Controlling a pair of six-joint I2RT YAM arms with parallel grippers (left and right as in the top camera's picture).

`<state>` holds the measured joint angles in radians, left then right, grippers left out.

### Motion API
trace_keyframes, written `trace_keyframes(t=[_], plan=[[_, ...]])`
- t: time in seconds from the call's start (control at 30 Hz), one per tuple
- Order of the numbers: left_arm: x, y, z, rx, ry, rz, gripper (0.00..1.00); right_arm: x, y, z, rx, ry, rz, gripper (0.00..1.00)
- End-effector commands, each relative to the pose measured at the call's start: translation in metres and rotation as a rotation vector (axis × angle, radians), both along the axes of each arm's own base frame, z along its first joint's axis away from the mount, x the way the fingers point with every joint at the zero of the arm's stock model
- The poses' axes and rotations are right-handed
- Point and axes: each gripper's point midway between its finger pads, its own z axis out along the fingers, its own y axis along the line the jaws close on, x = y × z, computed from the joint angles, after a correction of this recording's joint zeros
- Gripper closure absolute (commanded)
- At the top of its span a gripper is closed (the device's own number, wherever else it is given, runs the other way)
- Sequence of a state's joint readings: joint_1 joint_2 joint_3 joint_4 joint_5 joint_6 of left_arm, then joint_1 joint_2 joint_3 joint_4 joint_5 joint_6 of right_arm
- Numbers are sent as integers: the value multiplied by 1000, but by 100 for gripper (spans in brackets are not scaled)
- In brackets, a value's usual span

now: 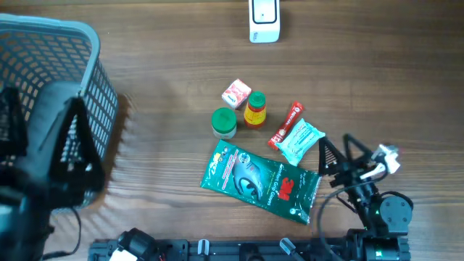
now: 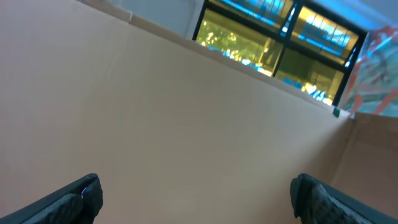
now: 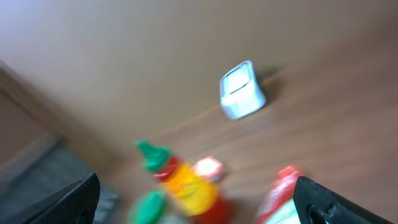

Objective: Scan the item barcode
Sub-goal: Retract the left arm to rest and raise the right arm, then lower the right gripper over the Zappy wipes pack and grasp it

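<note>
- Presently, both arms are at the near edge of the wooden table (image 1: 167, 58), the left one high over the grey basket (image 1: 87, 80) at the left end, the right one at the lower right.
- Left gripper (image 2: 196, 193): jaws spread fully wide and nothing between them. Its wrist camera looks up at a bare beige wall and a lit window.
- Right gripper (image 1: 324, 156): jaws also fully spread and holding nothing. It points toward the cluster of items and sits just right of the pale teal packet (image 1: 299, 141).
- White barcode scanner (image 1: 263, 20): stands at the far edge of the table, centre, well apart from the items and from both grippers. The right wrist view shows it blurred, beyond the items.
- Items, all on the table near its centre:
  - small red-and-white box (image 1: 236, 94), farthest back;
  - yellow bottle (image 1: 254, 110) with a green cap, just beside the box;
  - green-lidded jar (image 1: 224, 123), to the left of the bottle;
  - red sachet (image 1: 286, 125), lying diagonally and touching the teal packet;
  - large green pouch (image 1: 261, 181), lying flat, nearest the robot, printed face up.
- No barcode is legible on any item in these views, and I cannot tell which item is the one for scanning.
- The right wrist view is motion-blurred, so only the colours and rough shapes of the items can be read.
</note>
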<state>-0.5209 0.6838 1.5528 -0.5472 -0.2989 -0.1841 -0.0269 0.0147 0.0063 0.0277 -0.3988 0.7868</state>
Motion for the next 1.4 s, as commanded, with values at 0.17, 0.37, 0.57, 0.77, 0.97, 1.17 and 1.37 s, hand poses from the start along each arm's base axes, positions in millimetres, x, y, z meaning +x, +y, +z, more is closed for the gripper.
trace_keyframes(t=[0.17,0.37,0.57,0.77,0.97,1.17,1.37], plan=[[-13,9,27,-50,-119,15,0,-20,33,24,67,39,216,0],[-11,8,22,-39,-99,15,0,-5,32,42,-92,181,221,1],[-9,10,15,-25,-77,36,0,19,8,16,-197,654,134,0],[-10,36,14,-19,-78,198,0,33,5,-30,-125,942,116,0],[-24,55,18,-13,-109,321,0,36,6,-78,-89,1139,129,85],[-48,50,24,6,-167,291,0,37,7,-100,-80,1218,140,96],[-47,50,24,7,-165,292,0,48,6,-96,-125,1144,163,95]])
